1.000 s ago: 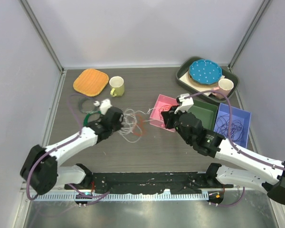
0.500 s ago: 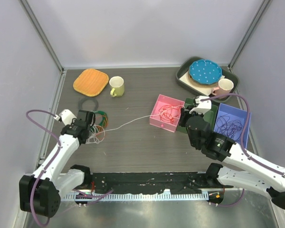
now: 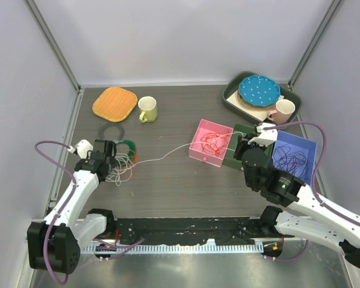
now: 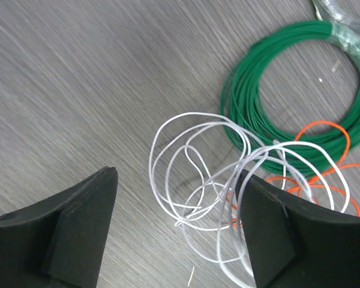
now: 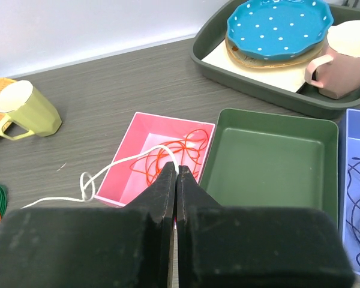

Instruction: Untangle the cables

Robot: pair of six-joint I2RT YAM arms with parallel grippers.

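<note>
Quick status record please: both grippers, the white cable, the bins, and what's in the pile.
left gripper: open, over the pile, holding nothing
right gripper: shut on the white cable, beside the pink bin
white cable: runs from the pile across the pink bin to the right gripper
pile: white and orange loops, lying against the green wound ring
pink bin: red cable inside
blue bin: dark cables inside

White arms [image 3: 78, 189], black jaws (mauve hoses [image 3: 45, 144] alongside).
</note>
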